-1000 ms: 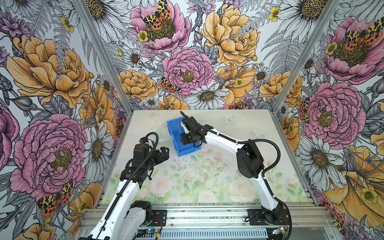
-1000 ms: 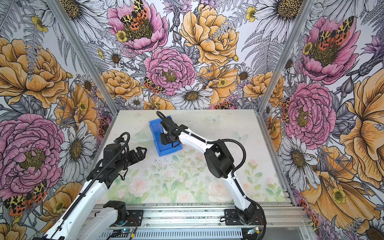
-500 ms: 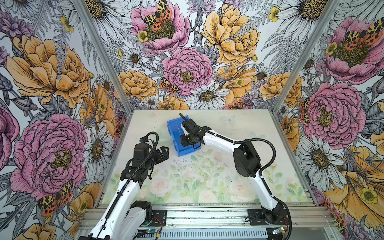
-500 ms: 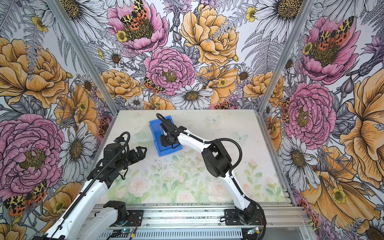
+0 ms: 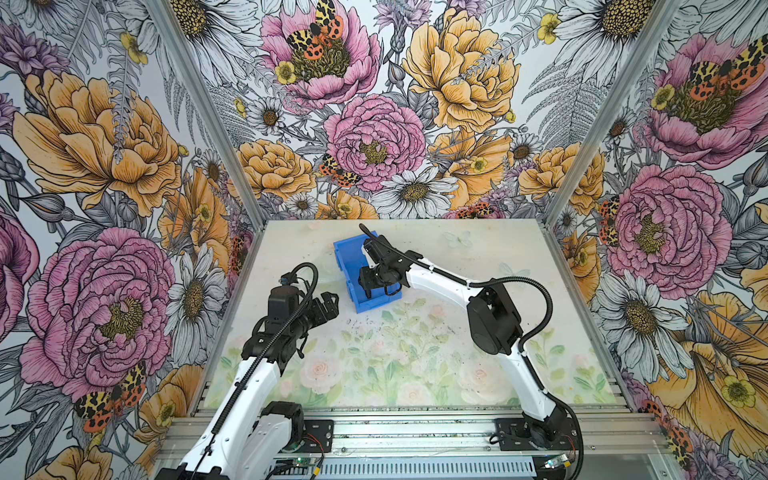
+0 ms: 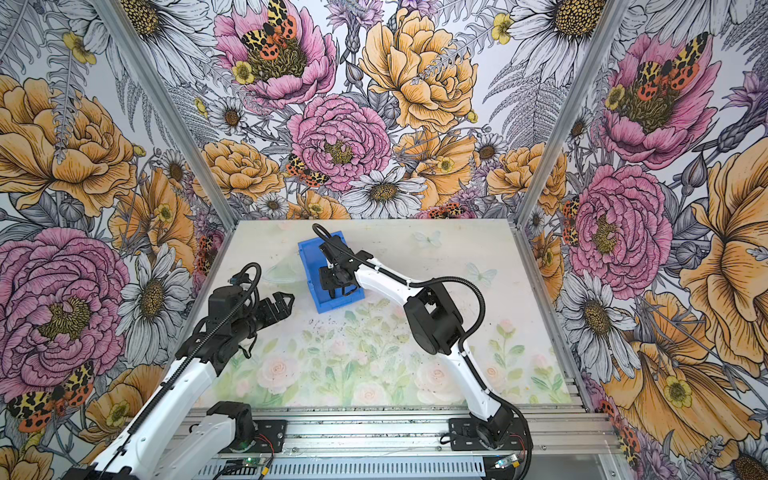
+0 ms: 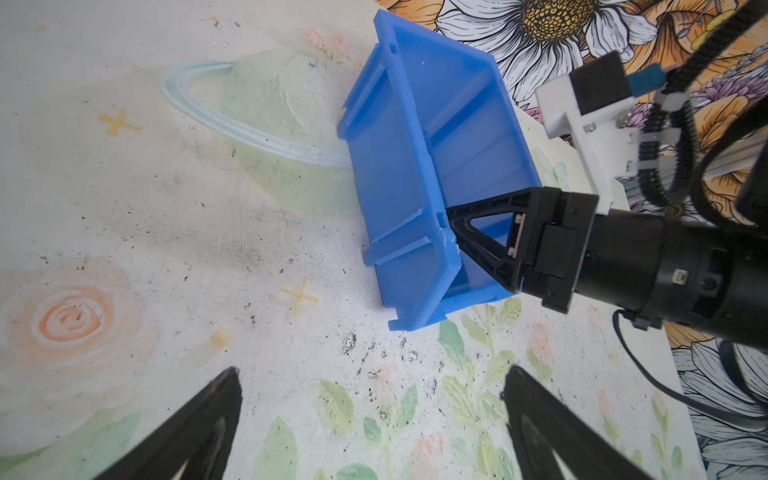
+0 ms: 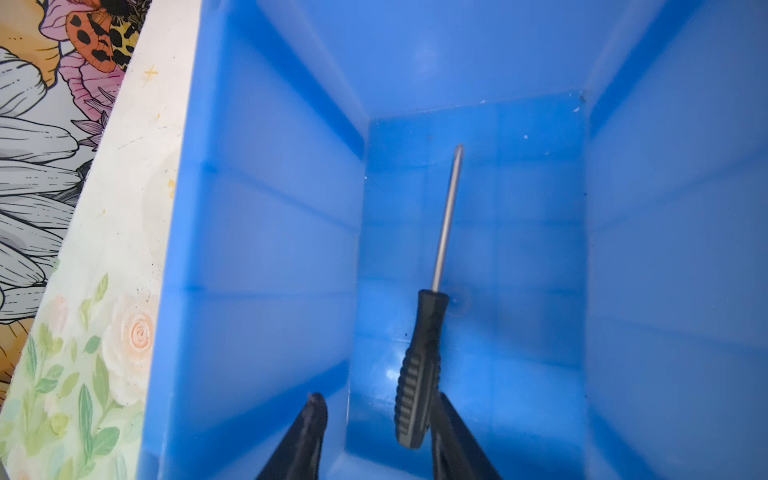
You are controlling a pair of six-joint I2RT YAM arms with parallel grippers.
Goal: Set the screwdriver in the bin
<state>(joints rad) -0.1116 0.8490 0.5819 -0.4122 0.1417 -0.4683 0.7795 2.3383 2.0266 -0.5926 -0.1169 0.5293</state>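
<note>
In both top views the blue bin [image 5: 347,257] [image 6: 309,257] is sitting on the desk [image 5: 415,332] toward the back, a bit left of the middle, and it is turned at a slant. It is near the back edge of the desk but is not touching the flower wall. A lot of open desk is lying in front of it and off to the right. The right tool [image 5: 368,286] is reaching down into the bin from above, and the arm is hiding what is inside. The left tool [image 5: 328,301] is hovering near the bin's low front corner, apart from it, with free desk all around it. In the left wrist view the left tool's two black fingers [image 7: 216,407] are standing wide apart with only bare desk between them. The bin's outside wall is facing this camera, and one finger of the right tool is dipping over the bin's rim. In the right wrist view the screwdriver [image 8: 428,316] is lying the long way inside the bin, down by its floor. Its grey tip is pointing at the far wall and is stopping short of it, and blue floor is showing on both sides. The right tool is standing partly spread. One finger is showing right beside the black handle, and a gap is showing between the handle and the other finger.
</note>
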